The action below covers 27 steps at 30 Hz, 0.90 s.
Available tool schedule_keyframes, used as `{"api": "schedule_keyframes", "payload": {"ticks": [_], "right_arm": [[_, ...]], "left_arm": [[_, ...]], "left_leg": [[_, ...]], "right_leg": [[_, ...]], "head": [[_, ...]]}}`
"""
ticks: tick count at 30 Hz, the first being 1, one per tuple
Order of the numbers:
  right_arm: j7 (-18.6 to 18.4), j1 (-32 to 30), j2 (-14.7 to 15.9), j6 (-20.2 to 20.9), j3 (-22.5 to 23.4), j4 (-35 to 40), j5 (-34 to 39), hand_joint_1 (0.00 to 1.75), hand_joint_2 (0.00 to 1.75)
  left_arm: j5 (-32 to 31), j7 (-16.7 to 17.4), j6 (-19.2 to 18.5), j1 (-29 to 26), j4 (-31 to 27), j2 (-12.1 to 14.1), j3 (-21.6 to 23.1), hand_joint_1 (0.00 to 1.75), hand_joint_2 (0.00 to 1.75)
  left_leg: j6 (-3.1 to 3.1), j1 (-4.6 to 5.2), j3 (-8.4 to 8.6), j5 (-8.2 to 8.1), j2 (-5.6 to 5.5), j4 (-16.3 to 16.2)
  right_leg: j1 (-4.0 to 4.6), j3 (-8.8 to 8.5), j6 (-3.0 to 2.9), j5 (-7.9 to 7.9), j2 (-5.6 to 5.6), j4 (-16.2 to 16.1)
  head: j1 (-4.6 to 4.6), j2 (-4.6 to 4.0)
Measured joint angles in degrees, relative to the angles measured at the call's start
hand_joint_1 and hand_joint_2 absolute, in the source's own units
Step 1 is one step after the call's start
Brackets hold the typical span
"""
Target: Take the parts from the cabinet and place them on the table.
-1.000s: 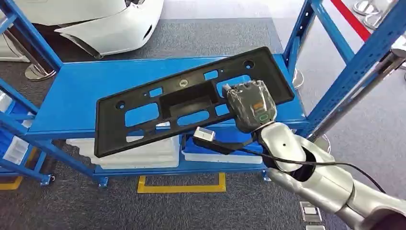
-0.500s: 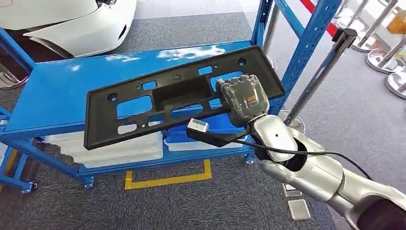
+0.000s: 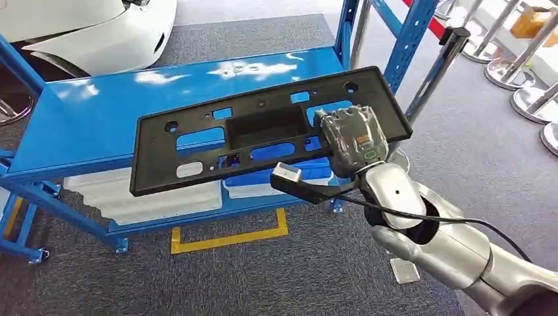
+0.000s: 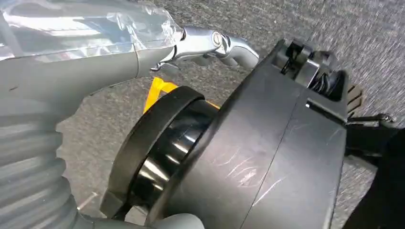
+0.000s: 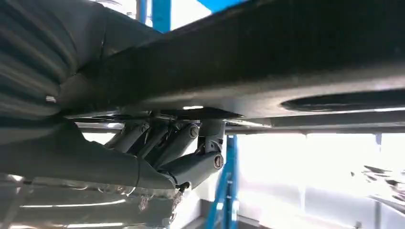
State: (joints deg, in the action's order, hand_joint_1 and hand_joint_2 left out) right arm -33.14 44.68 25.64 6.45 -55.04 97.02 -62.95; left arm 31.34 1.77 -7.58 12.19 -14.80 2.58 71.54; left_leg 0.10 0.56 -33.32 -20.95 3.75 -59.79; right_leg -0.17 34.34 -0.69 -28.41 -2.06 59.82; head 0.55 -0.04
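the black panel (image 3: 263,135) is clear of the blue cabinet (image 3: 85,125), hanging above its top shelf, long side across the front edge. from here, keep it level and swing it away without clipping the cabinet's uprights at the panel's right end. it is a long, flat, matt plastic plate with cut-outs and a sunken middle pocket. the right hand (image 3: 350,137) grips it near that right end, fingers (image 5: 162,138) curled beneath. the left hand (image 4: 205,40) is wide open.

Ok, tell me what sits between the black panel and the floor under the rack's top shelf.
In the head view, under the black panel and the blue top shelf, a lower shelf holds white foam trays. Below that lies grey carpet with yellow tape.
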Motion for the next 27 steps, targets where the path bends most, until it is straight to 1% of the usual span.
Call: {"api": "schedule_keyframes", "payload": {"ticks": [1, 2, 3, 4, 5, 6, 7, 8, 9, 10, 11, 12, 17, 19, 20, 21, 22, 23, 24, 25, 26, 27], "right_arm": [[0.0, 0.0, 0.0, 0.0, 0.0, 0.0, 0.0, 1.75, 1.75], [-0.1, 0.0, 0.2, 0.0, 0.0, 0.0, 0.0, 1.75, 1.75], [-0.1, 0.0, 0.2, 0.0, 0.0, 0.0, 0.0, 1.75, 1.75], [-0.1, 0.0, 0.2, 0.0, 0.0, 0.0, 0.0, 1.75, 1.75], [-0.1, 0.0, 0.2, 0.0, 0.0, 0.0, 0.0, 1.75, 1.75], [-0.1, 0.0, 0.2, 0.0, 0.0, 0.0, 0.0, 1.75, 1.75], [-0.2, 0.0, 0.2, 0.1, 0.0, 0.0, 0.0, 1.75, 1.75], [-0.2, 0.0, 0.2, 0.1, 0.0, 0.0, 0.0, 1.75, 1.75], [-0.2, 0.0, 0.2, 0.2, -0.1, 0.0, 0.0, 1.75, 1.75], [-0.2, 0.0, 0.2, 0.2, -0.1, 0.0, 0.1, 1.75, 1.75], [-0.2, 0.0, 0.2, 0.2, -0.1, 0.0, 0.1, 1.75, 1.75], [-0.2, 0.0, 0.2, 0.2, -0.1, 0.0, 0.1, 1.75, 1.75], [-0.2, 0.0, 0.2, 0.2, -0.1, 0.0, 0.1, 1.75, 1.75], [-0.2, 0.0, 0.2, 0.2, -0.1, 0.0, 0.1, 1.75, 1.75], [-0.2, 0.0, 0.2, 0.2, -0.1, 0.0, 0.1, 1.75, 1.75], [-0.2, 0.0, 0.2, 0.2, -0.1, 0.0, 0.1, 1.75, 1.75], [-0.3, 0.1, 0.2, 0.2, -0.1, 0.0, 0.1, 1.75, 1.75], [-0.3, 0.2, 0.2, 0.2, -0.1, 0.0, 0.1, 1.75, 1.75], [-0.3, 0.1, 0.2, 0.2, -0.1, 0.0, 0.2, 1.75, 1.75], [-0.3, 0.5, 0.4, 0.2, -0.1, 0.0, 0.3, 1.75, 1.75], [-0.4, 0.5, 0.4, 0.2, -0.1, 0.0, 0.4, 1.75, 1.75], [-0.4, 0.4, 0.4, 0.3, -0.1, 0.0, 0.4, 1.75, 1.75]], "left_arm": [[0.0, 0.0, 0.0, 0.0, 0.0, 0.0, 0.0, 0.00, 1.75], [0.0, 0.0, 0.0, 0.0, 0.0, 0.0, 0.0, 0.00, 1.75], [0.0, 0.0, 0.0, 0.0, 0.0, 0.0, 0.0, 0.00, 1.75], [0.0, 0.0, 0.0, 0.1, 0.0, 0.0, 0.0, 0.00, 1.75], [0.0, 0.0, 0.0, 0.0, 0.0, 0.0, 0.0, 0.00, 1.75], [0.0, -0.1, -0.1, 0.0, 0.0, 0.0, -0.1, 0.00, 1.75], [0.0, -0.1, -0.1, 0.0, 0.0, 0.0, -0.1, 0.00, 1.75], [0.0, -0.1, -0.1, 0.0, 0.0, 0.0, -0.2, 0.00, 1.75], [0.0, -0.1, -0.1, 0.0, 0.0, 0.0, -0.2, 0.00, 1.75], [0.0, -0.1, -0.1, 0.0, 0.0, 0.0, -0.2, 0.00, 1.75], [0.0, -0.1, -0.1, 0.0, 0.0, 0.0, -0.2, 0.00, 1.75], [-0.1, -0.1, -0.1, -0.2, 0.0, 0.0, -0.2, 0.00, 1.75], [-0.1, -0.1, -0.1, -0.2, 0.0, 0.0, -0.2, 0.00, 1.75], [-0.1, -0.1, -0.1, -0.2, 0.0, 0.0, -0.2, 0.00, 1.75], [-0.1, -0.1, -0.1, -0.2, 0.0, 0.0, -0.2, 0.00, 1.75], [-0.1, -0.1, -0.1, -0.5, 0.0, 0.0, -0.2, 0.00, 1.75], [-0.1, -0.1, -0.2, -0.7, 0.0, 0.0, -0.2, 0.00, 1.75], [-0.1, -0.1, -0.2, -0.6, 0.0, 0.0, -0.3, 0.00, 1.75], [-0.1, -0.1, -0.3, -0.5, 0.0, 0.0, -0.3, 0.00, 1.75], [-0.1, -0.1, -0.6, -0.5, 0.0, -0.1, -0.3, 0.00, 1.75], [-0.1, -0.1, -0.7, -0.5, 0.0, -0.1, -0.4, 0.00, 1.75], [-0.1, -0.1, -0.7, -0.5, 0.0, -0.1, -0.4, 0.00, 1.75]], "left_leg": [[-0.13, -0.04, 0.03, 0.08, 0.36, 0.1], [-0.35, 0.02, 0.08, 0.21, 0.70, 0.1], [-0.76, 0.06, -0.15, -0.38, 0.56, -0.4], [-1.22, -0.14, -0.46, -1.78, -1.09, -1.7], [-1.49, -0.36, -1.71, -4.17, -2.36, -5.0], [-1.74, -0.62, -3.31, -6.49, -2.96, -9.2], [-2.00, -0.82, -5.03, -8.37, -3.21, -13.7], [-2.17, -0.92, -5.87, -8.99, -3.25, -16.2], [-2.20, -1.04, -5.55, -8.37, -3.27, -16.2], [-2.16, -1.21, -4.11, -6.56, -3.29, -13.7], [-2.12, -1.37, -1.93, -4.15, -3.48, -9.7], [-2.10, -1.57, 0.23, -1.74, -4.24, -5.0], [-2.10, -1.57, 0.23, -1.74, -4.24, -5.0], [-2.10, -1.63, 0.62, -1.29, -4.56, -4.1], [-2.11, -1.74, 1.18, -0.64, -5.30, -2.7], [-2.06, -1.98, 1.43, -0.83, -7.11, -1.2], [-1.72, -1.81, 1.53, -1.08, -8.05, 0.0], [-1.61, -1.70, 1.35, -1.18, -7.79, 0.0], [-1.28, -1.37, 0.99, -0.95, -7.22, -0.1], [0.28, -1.33, 0.75, 0.27, -4.22, 1.2], [0.40, -1.08, 0.53, 0.35, -3.36, 1.2], [0.41, -0.92, 0.45, 0.36, -2.78, 1.1]], "right_leg": [[0.02, 0.10, -0.18, 0.11, 0.40, 0.0], [0.02, 0.25, -0.49, 0.32, 0.85, -0.1], [-0.49, 0.09, -1.04, 0.84, 1.16, -0.8], [-0.55, 0.20, -1.30, 1.03, 1.39, -0.8], [-0.64, 0.40, -1.50, 1.17, 1.70, -0.8], [-0.64, 0.58, -1.65, 1.28, 2.09, -0.8], [-0.62, 0.76, -1.66, 1.44, 2.49, -0.8], [-0.63, 0.89, -1.62, 1.57, 2.96, -0.8], [-0.68, 0.95, -1.51, 1.67, 3.47, -0.7], [-0.73, 0.95, -1.39, 1.76, 4.08, -0.7], [-0.80, 0.92, -1.27, 1.83, 4.61, -0.7], [-0.88, 0.90, -1.17, 1.88, 5.08, -0.6], [-0.88, 0.90, -1.17, 1.88, 5.08, -0.6], [-0.89, 0.90, -1.15, 1.89, 5.17, -0.6], [-0.92, 0.94, -1.08, 1.93, 5.32, -0.6], [-1.00, 1.12, -0.94, 2.02, 5.53, -0.6], [-1.04, 2.29, 0.09, 2.72, 6.55, -0.4], [-1.20, 2.57, 0.37, 2.91, 6.71, -0.4], [-1.41, 2.92, 1.35, 3.55, 7.57, -0.8], [-1.12, 8.08, 1.85, -3.55, 2.59, 11.0], [-1.14, 10.14, 1.89, -5.22, 2.53, 16.1], [-1.14, 10.18, 1.84, -4.85, 2.52, 16.7]], "head": [[-0.13, 0.00], [-0.20, 0.02], [0.00, 0.02], [-0.22, 0.00], [-0.66, 0.02], [-1.22, 0.02], [-1.47, 0.02], [-1.49, 0.02], [-1.60, 0.02], [-1.84, 0.02], [-1.97, 0.00], [-2.17, 0.00], [-2.17, 0.00], [-2.19, 0.02], [-2.28, 0.00], [-2.45, 0.00], [-2.52, 0.00], [-2.45, 0.02], [-2.36, 0.00], [-0.59, 0.00], [-0.15, 0.00], [0.04, 0.00]]}}
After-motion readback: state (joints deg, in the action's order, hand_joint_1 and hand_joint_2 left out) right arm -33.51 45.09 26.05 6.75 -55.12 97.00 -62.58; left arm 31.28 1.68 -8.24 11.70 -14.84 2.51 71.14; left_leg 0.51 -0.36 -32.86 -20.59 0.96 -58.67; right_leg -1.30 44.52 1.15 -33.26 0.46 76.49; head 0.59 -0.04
